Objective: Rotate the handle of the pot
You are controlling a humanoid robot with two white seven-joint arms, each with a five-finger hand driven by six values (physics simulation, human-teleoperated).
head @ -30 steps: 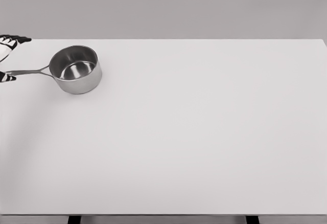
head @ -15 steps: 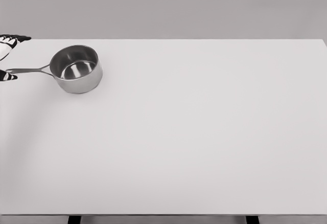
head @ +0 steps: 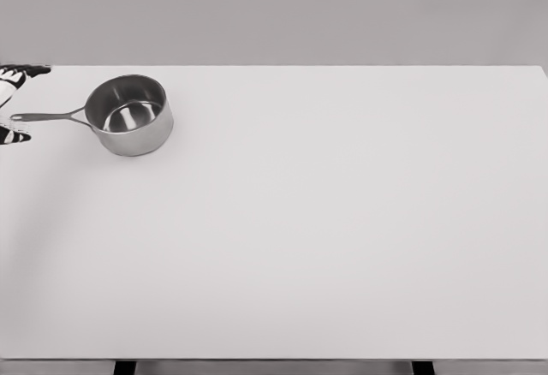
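Observation:
A small steel pot [head: 130, 115] stands on the white table [head: 325, 221] at the far left, empty inside. Its thin handle [head: 47, 117] points left, almost level, and ends close to the picture's left edge. My left hand [head: 31, 103] shows only partly at that edge. Its dark-tipped fingers [head: 26, 71] lie above the handle's end and its thumb [head: 15, 137] below it. The hand is open, with a gap on both sides of the handle. The rest of the left arm is out of frame, and the right arm does not show.
The table's far edge runs just behind the pot. A plain grey wall [head: 274, 11] stands behind it. Two dark table legs [head: 124, 367] show under the near edge.
The thumb has dropped away from the handle's end, which it was touching before. The pot has slid slightly to the right, and the handle's end has risen a little.

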